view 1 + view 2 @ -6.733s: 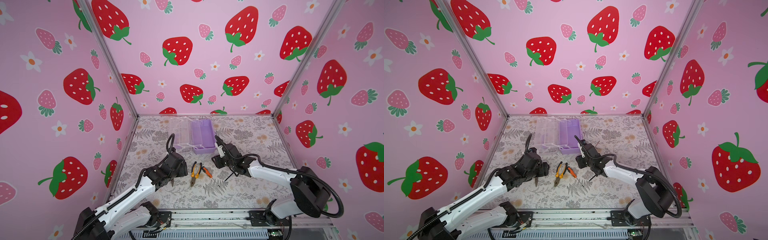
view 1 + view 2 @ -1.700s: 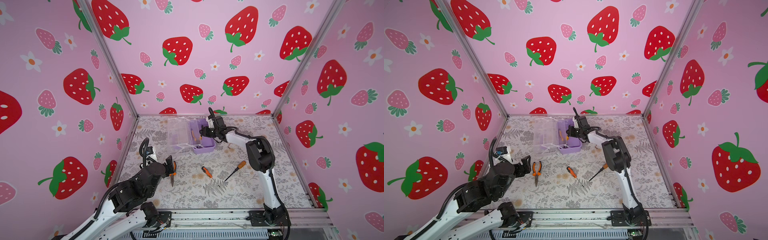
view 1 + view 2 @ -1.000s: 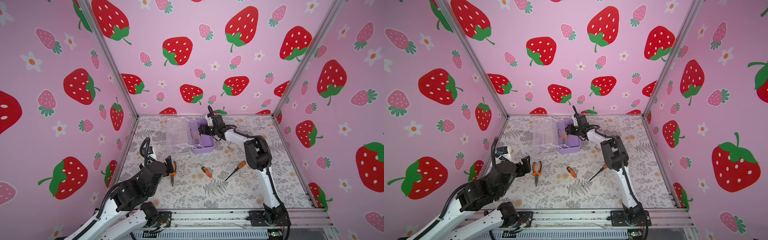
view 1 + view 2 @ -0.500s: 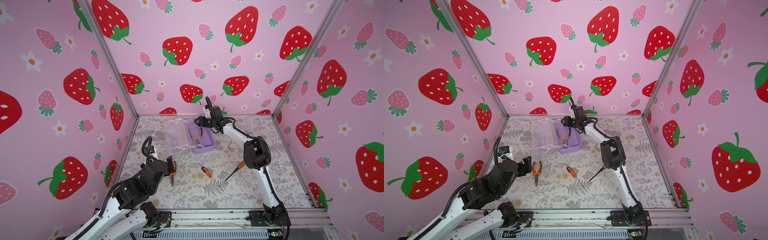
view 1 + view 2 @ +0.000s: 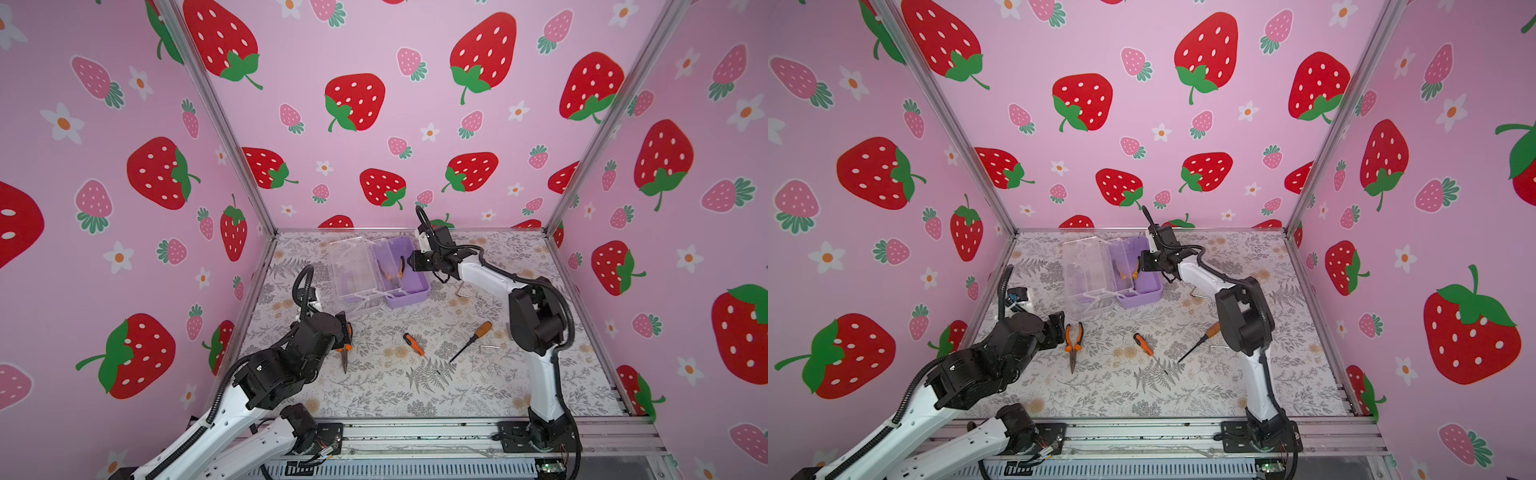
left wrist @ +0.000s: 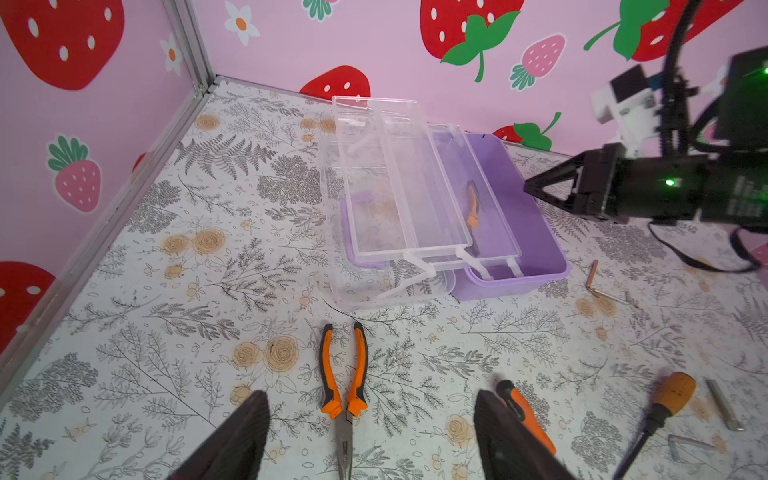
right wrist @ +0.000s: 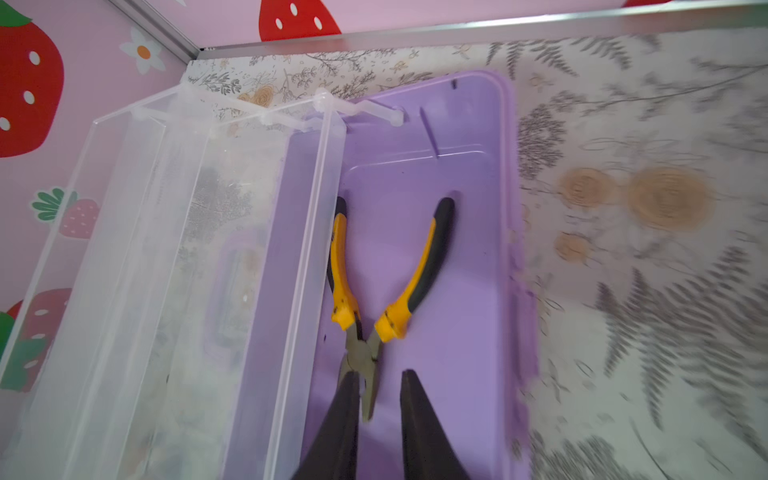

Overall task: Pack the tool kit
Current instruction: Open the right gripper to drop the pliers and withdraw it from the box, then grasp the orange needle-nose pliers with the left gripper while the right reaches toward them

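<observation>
Top views, tool kit: the tool kit (image 5: 409,296) is sitting open near the tabletop's (image 5: 415,395) far edge, left of the middle, with its clear lid (image 5: 353,266) folding out toward the left edge.
Top views, left pincer: my left pincer (image 5: 345,338) is hovering over the long-nose pliers (image 5: 1073,340) near the left edge. This arm is the nearer one to them.
Top views, right pincer: my right pincer (image 5: 1144,262) is hanging over the kit's right rim.
Left wrist, pliers: my jaws are standing wide apart and gripping nothing, with the pliers lying between them. Their long axis is running from near edge to far edge, handles pointing at the kit straight beyond.
Left wrist, room: bare patterned tabletop is separating pliers and kit. A short screwdriver (image 6: 528,419) is lying just beside one finger, and I judge it the thing to avoid when closing.
Right wrist, kit floor: yellow-handled pliers (image 7: 361,345) are lying flat on the lilac floor, nose toward my right jaws. Those jaws are standing narrowly apart and, as far as I can tell, clasping nothing.
</observation>
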Robot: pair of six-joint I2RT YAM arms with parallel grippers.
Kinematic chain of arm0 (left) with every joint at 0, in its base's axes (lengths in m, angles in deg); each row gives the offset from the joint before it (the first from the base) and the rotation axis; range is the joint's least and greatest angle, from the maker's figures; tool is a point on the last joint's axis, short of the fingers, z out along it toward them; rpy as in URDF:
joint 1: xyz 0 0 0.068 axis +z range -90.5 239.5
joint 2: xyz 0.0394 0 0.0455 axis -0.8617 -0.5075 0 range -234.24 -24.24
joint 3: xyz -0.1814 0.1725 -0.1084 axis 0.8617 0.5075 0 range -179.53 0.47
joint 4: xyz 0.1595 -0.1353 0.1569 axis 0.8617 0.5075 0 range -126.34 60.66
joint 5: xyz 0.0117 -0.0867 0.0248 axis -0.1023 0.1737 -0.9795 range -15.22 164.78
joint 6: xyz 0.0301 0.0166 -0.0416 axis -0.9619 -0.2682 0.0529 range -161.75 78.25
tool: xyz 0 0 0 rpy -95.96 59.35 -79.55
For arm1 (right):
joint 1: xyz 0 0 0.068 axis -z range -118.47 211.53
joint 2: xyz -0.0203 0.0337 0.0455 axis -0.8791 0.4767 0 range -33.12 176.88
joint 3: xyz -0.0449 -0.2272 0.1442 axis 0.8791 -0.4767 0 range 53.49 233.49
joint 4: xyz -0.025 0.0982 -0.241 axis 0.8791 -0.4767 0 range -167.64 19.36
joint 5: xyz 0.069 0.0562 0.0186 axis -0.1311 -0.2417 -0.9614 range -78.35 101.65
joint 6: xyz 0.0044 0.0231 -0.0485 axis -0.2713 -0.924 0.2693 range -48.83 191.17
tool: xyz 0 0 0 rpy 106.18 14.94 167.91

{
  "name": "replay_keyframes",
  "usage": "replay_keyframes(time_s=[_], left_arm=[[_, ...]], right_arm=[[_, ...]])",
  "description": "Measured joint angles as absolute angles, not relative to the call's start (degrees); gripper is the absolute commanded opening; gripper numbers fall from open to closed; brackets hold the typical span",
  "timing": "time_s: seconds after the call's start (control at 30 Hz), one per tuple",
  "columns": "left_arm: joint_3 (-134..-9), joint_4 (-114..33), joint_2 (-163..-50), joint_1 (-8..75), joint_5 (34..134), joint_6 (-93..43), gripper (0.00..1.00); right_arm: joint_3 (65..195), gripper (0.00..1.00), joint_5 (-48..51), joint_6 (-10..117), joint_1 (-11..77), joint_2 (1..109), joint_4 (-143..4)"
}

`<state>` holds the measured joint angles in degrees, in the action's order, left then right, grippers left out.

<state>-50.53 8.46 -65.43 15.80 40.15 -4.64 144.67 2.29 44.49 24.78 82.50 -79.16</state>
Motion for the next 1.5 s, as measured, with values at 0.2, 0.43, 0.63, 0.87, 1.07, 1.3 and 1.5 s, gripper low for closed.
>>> replay_keyframes(time_s=[0.2, 0.43, 0.63, 0.87, 1.07, 1.3, 1.5], left_arm=[[-50.62, 9.66, -69.43, 15.91, 41.51, -4.08, 0.31], [-42.21, 9.71, -68.51, 15.91, 43.41, 0.84, 0.61], [-32.35, 5.84, -68.68, 16.68, 48.41, 5.3, 0.6], [-23.39, -3.91, -71.94, 22.64, 56.72, 7.42, 0.6], [-18.43, -10.88, -74.93, 28.76, 63.87, 7.6, 0.62], [-18.21, -17.46, -78.08, 31.04, 67.76, 6.94, 0.49], [-18.84, -21.79, -82.54, 32.26, 69.55, 5.76, 0.26]], right_arm=[[123.86, 0.23, 9.59, 47.49, 22.09, 60.51, -71.27], [108.01, 0.28, 12.8, 47.0, 20.27, 50.08, -68.03], [103.16, 0.31, 13.06, 45.48, 20.34, 48.14, -67.33], [102.92, 0.34, 11.75, 44.14, 20.34, 48.2, -65.89], [102.9, 0.36, 10.9, 43.79, 20.34, 49.25, -65.08], [102.9, 0.37, 9.37, 43.55, 20.34, 51.53, -64.05], [102.9, 0.37, 7.93, 42.7, 20.34, 53.08, -63.9]])
